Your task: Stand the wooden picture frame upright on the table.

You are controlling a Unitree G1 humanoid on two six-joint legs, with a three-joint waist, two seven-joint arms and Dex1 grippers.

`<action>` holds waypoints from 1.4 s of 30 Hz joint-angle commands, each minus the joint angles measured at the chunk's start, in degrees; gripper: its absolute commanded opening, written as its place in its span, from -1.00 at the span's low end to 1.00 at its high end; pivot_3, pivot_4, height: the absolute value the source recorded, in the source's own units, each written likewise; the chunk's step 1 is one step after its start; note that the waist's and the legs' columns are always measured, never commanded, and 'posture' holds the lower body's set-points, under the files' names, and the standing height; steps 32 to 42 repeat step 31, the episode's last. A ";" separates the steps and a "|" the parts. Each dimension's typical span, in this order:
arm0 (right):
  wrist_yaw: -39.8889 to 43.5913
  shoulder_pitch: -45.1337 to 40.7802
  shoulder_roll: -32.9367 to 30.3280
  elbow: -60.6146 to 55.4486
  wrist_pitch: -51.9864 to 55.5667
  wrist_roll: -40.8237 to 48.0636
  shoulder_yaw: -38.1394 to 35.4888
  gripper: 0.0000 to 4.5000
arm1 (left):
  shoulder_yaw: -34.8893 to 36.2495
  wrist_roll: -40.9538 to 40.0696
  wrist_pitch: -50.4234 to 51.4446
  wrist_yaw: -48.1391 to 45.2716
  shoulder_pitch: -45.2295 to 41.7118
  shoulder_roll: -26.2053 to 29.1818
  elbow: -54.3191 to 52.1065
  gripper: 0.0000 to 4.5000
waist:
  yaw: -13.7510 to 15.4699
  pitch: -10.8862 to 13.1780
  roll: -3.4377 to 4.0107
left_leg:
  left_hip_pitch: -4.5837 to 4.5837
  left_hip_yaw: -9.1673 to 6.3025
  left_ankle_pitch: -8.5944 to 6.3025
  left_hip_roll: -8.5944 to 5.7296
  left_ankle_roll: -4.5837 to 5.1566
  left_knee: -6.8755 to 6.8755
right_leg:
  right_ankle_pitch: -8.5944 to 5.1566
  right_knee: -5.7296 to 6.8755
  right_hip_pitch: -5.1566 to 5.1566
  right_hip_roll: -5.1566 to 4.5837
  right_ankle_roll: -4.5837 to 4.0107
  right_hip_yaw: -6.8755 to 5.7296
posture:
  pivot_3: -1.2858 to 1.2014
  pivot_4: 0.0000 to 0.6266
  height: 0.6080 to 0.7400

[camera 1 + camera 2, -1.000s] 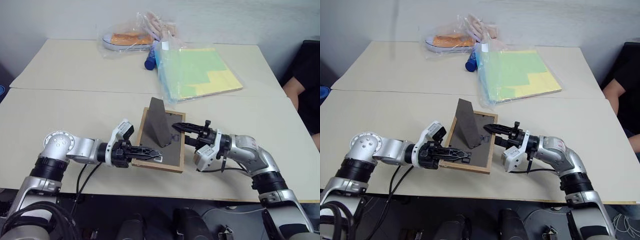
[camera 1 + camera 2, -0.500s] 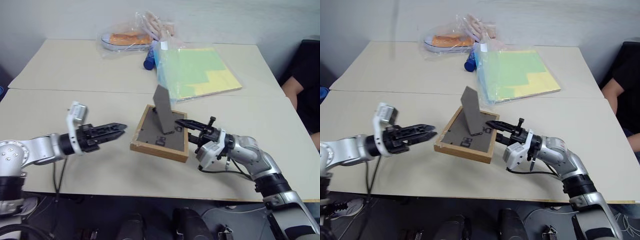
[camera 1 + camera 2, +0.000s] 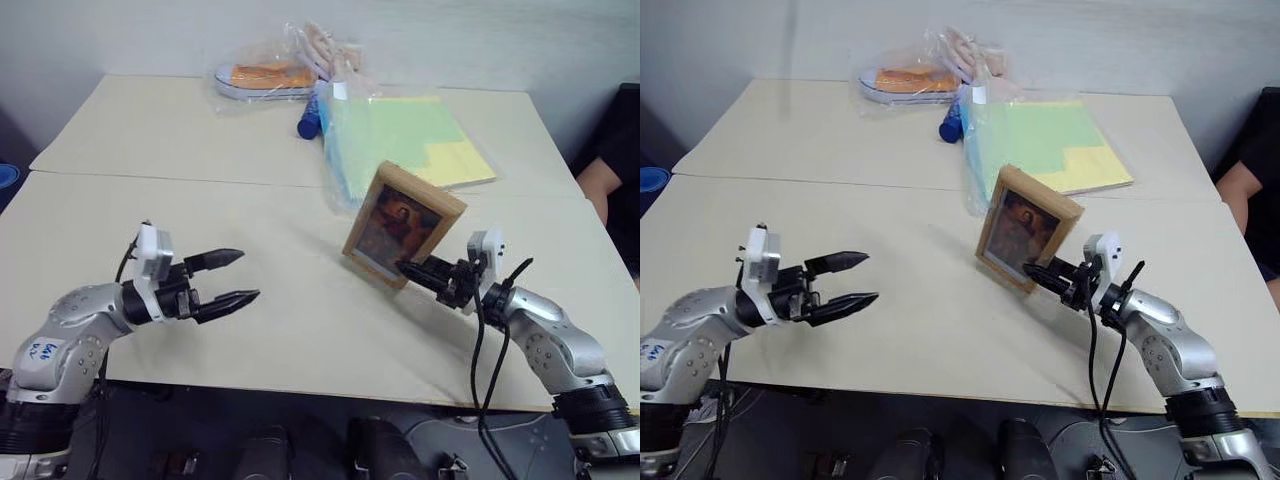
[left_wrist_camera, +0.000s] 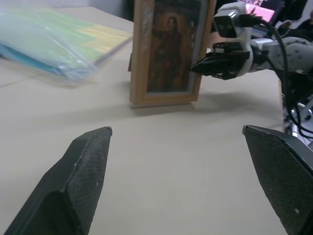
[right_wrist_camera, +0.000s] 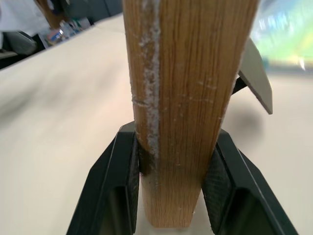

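Wooden picture frame (image 3: 402,224), small and rectangular with a light wood border and a brownish portrait on its front, is being held upright on the large pale beige table (image 3: 280,320), its lower edge resting on the near panel just in front of the seam between the joined panels. Its picture side is being turned toward the robot's left. The frame's lower near corner is being gripped by the right gripper (image 3: 418,271), whose two black fingers are being pressed against the front and back faces of the wood border, as is being shown in the right wrist view, where the frame's edge (image 5: 188,103) is being clamped between the pads (image 5: 120,166). A pale stand leg (image 5: 255,78) is being seen projecting from the back of the frame. The left gripper (image 3: 232,279) is being held well apart from the frame, over the near panel on the robot's left side, with its fingers spread wide and nothing between them. Behind the frame, green-yellow sheets in clear plastic wrap (image 3: 410,142) are lying on the far panel, a blue cylindrical object (image 3: 307,123) is lying beside them, and an orange item in a clear bag (image 3: 265,78) is lying near the far edge.
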 commanded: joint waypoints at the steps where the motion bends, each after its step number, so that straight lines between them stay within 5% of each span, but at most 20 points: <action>1: 2.37 -1.27 1.64 1.72 2.07 -2.52 -0.54 -0.44 | 0.06 1.02 0.35 -1.29 -0.61 -0.43 -2.37 1.00 | -0.23 -0.01 -0.01 | 0.01 0.01 0.01 0.00 0.00 0.02 | 0.00 0.04 0.00 0.00 0.01 0.01 | 0.03 -0.52 1.00; 12: 1.98 -3.93 4.65 4.76 8.39 -7.68 -2.24 -0.44 | -0.68 5.61 -0.80 -4.38 -3.89 -1.71 0.18 1.00 | -1.21 -0.06 -0.08 | 0.19 0.01 0.02 0.03 -0.04 0.04 | 0.00 0.29 0.11 0.02 0.00 0.05 | 0.03 -0.52 1.00; 22: 6.62 5.64 0.72 -7.04 -0.74 -10.92 -10.69 0.98 | 2.39 19.16 -16.03 -4.04 2.14 -0.48 7.64 1.00 | -0.76 -0.02 -0.01 | -0.08 0.01 0.00 0.00 0.00 0.00 | 0.00 0.31 -0.11 0.01 0.01 0.01 | 0.03 -0.52 1.00; 25: 9.66 12.73 -3.14 -5.65 -18.59 -20.07 -14.77 0.98 | 6.36 22.29 -22.43 -4.32 7.52 0.93 12.13 1.00 | -0.67 -0.02 -0.02 | -0.09 0.04 -0.04 -0.02 0.05 -0.02 | 0.01 0.21 -0.09 0.00 0.02 0.01 | 0.03 -0.52 1.00; 30: 23.43 20.48 -3.84 -1.22 -39.02 -16.68 -20.91 0.98 | 11.41 24.34 -28.02 -3.63 13.03 2.20 15.40 1.00 | -0.83 -0.01 -0.03 | 0.17 0.09 -0.08 0.00 0.12 -0.06 | 0.03 -0.07 0.16 0.00 0.05 0.05 | 0.03 -0.52 1.00; 42: 24.73 21.20 -3.97 -0.28 -38.88 -15.28 -21.82 0.98 | 12.18 24.01 -27.60 -3.24 13.69 2.13 15.17 1.00 | -0.83 -0.01 -0.03 | 0.24 0.09 -0.09 0.00 0.13 -0.13 | 0.03 -0.09 0.22 0.00 0.05 0.06 | 0.03 -0.52 1.00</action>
